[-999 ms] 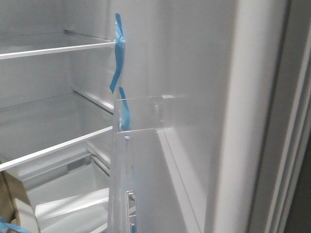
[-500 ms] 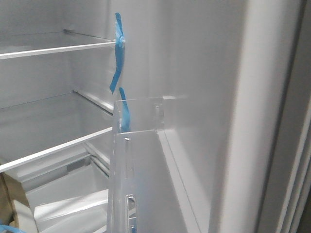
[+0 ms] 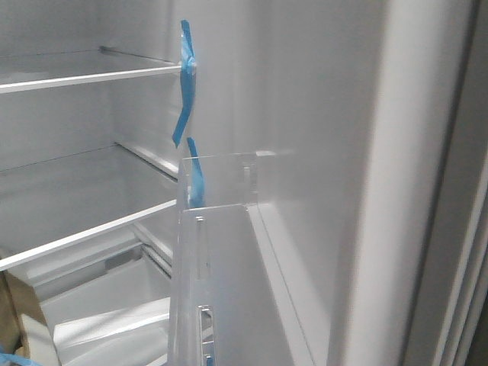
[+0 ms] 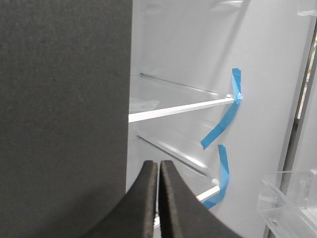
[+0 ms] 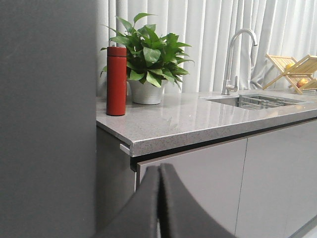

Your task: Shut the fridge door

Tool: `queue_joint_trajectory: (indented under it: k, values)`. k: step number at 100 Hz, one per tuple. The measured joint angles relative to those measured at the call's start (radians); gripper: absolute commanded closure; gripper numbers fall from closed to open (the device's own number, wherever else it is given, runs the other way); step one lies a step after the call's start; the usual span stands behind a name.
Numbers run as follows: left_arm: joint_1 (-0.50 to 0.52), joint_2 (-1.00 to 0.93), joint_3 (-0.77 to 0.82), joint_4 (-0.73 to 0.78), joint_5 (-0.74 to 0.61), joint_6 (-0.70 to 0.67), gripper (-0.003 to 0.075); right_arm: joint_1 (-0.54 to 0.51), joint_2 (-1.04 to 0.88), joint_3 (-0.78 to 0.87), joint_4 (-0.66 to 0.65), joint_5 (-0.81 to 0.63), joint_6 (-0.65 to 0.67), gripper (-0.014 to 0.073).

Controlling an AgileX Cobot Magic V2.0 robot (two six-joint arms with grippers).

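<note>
Front view: the fridge door (image 3: 320, 152) stands open on the right, its white inner face toward the camera, a clear bin (image 3: 221, 267) fixed to it, blue tape strips (image 3: 185, 84) beside the glass shelves (image 3: 84, 76).

Left wrist view: the left claw (image 4: 158, 198) is pressed shut on nothing — a matte dark grey panel (image 4: 64, 119) rises just beside it.

Right wrist view: the right claw (image 5: 159, 203) is likewise closed and empty — beyond it a kitchen counter (image 5: 198, 119) carries a red bottle (image 5: 117, 81), a potted plant (image 5: 148, 59) and a sink (image 5: 257, 100).

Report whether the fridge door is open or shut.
Open: the fridge door shows its white inner face and clear bin, with the glass shelves exposed beside it.
</note>
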Motion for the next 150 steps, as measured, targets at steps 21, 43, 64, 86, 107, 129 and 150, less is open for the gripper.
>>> queue_joint_trajectory:
  k: [21,43,64,86,107,129,150]
  values:
    - [0.000,0.000,0.000,0.000,0.000,0.000,0.0741,0.000,0.000,0.000,0.000,0.000,0.000,0.0670]
    - [0.000,0.000,0.000,0.000,0.000,0.000,0.0741,0.000,0.000,0.000,0.000,0.002,0.018,0.0670]
    - [0.000,0.000,0.000,0.000,0.000,0.000,0.0741,0.000,0.015,-0.108,0.000,0.120,0.037,0.0670]
    - [0.000,0.000,0.000,0.000,0.000,0.000,0.0741,0.000,0.122,-0.361,0.000,0.225,0.043,0.0670]
    - [0.000,0.000,0.000,0.000,0.000,0.000,0.0741,0.000,0.274,-0.645,0.000,0.381,0.043,0.0670]
    - [0.000,0.000,0.000,0.000,0.000,0.000,0.0741,0.055,0.414,-0.880,0.009,0.471,0.043,0.0670]
    - [0.000,0.000,0.000,0.000,0.000,0.000,0.0741,0.240,0.484,-0.994,0.009,0.539,0.044,0.0670]
